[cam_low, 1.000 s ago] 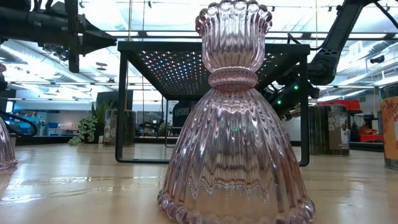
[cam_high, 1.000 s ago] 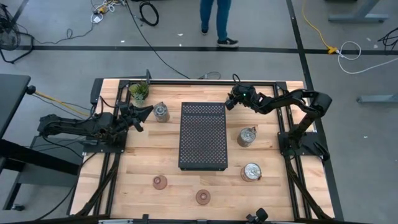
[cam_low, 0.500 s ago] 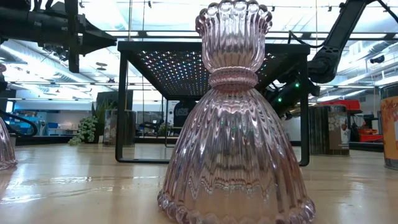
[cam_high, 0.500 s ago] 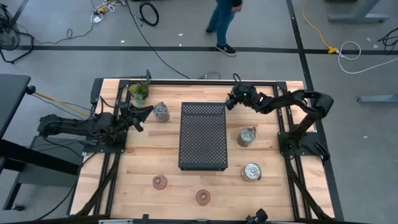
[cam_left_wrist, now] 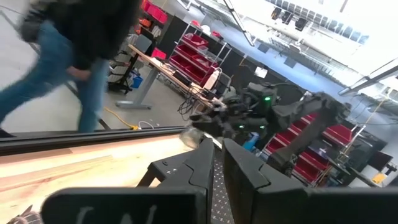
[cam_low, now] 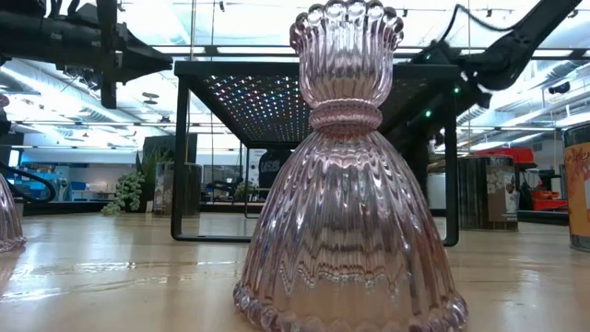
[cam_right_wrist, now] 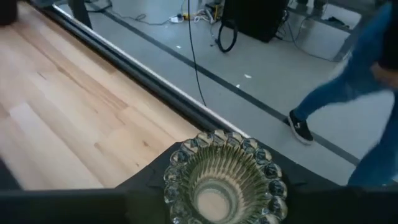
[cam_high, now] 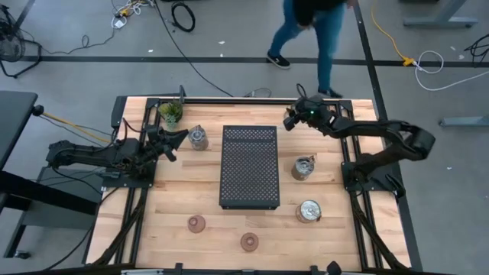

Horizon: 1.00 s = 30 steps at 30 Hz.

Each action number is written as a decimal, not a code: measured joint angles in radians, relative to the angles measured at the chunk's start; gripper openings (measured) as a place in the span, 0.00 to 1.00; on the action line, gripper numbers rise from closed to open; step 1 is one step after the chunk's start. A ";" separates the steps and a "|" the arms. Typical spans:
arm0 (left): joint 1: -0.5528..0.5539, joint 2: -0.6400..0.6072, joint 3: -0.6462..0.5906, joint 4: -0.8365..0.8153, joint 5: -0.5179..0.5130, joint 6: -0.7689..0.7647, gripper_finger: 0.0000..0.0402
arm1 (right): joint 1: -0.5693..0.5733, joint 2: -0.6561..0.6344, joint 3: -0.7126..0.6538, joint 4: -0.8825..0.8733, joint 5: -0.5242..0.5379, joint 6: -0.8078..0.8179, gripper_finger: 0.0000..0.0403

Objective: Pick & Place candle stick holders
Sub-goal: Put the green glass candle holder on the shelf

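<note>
My right gripper [cam_high: 289, 121] is shut on the small pale green holder [cam_right_wrist: 221, 180], in the air off the far right corner of the black perforated tray [cam_high: 250, 166]. My left gripper [cam_high: 180, 137] is shut and empty, just left of a silvery can that stands on its base. Two more silvery cans [cam_high: 303, 167] [cam_high: 309, 211] stand right of the tray. Two pinkish-brown holders [cam_high: 197, 223] [cam_high: 249, 242] stand near the front edge. One of them fills the low view [cam_low: 350, 184]. My right gripper pinches the pale green holder between its two fingers [cam_right_wrist: 144, 190], one on each side of the body just under the beaded rim [cam_right_wrist: 186, 149]. The holder is lifted clear of the table. Its open mouth faces the wrist camera.
A small potted plant [cam_high: 170, 113] stands at the far left corner, behind my left gripper. The tray stands on legs in the middle of the table [cam_high: 183, 191]. A person walks on the floor beyond the far edge.
My right gripper has risen and gone a little toward the table's far right with the green holder, and its arm has stretched out. The person behind the table has walked to the right.
</note>
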 joint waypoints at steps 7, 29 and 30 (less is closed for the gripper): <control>0.000 0.000 0.000 -0.002 -0.022 0.010 0.09 | 0.021 -0.181 0.000 -0.094 0.024 0.010 0.37; 0.000 0.000 0.000 -0.006 -0.033 0.008 0.09 | 0.341 -0.341 0.097 -0.112 -0.065 0.122 0.37; 0.000 0.000 0.000 -0.006 -0.033 0.007 0.09 | 0.357 -0.335 0.117 -0.120 -0.065 0.109 0.37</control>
